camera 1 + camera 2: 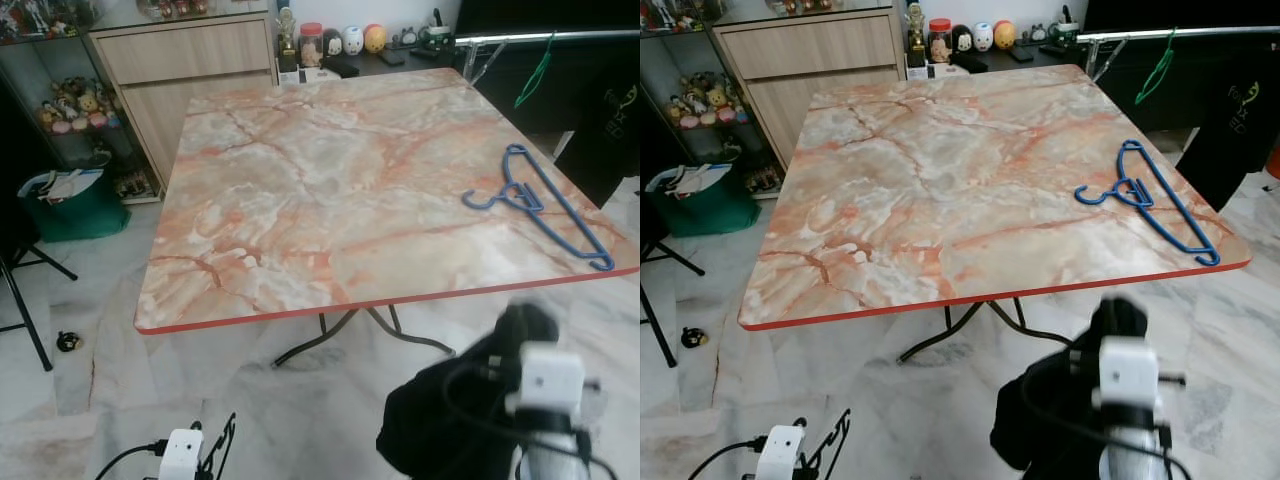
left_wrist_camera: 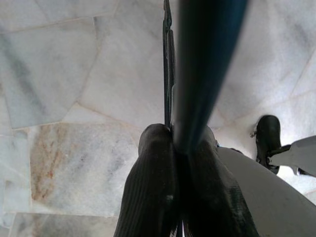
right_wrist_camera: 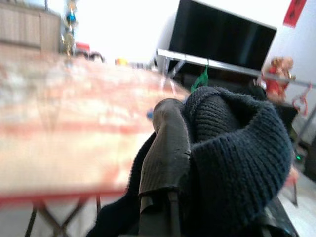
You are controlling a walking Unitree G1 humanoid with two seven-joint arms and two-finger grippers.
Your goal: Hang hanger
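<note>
A thin blue hanger lies flat near the marble table's right edge, likely light, stiff, best pinched at its hook; right gripper clamps dark knit fabric, left gripper's fingers together.

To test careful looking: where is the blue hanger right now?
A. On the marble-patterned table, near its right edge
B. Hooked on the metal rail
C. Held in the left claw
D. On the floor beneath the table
A: the blue hanger lies flat on the table, near its right edge.
</note>
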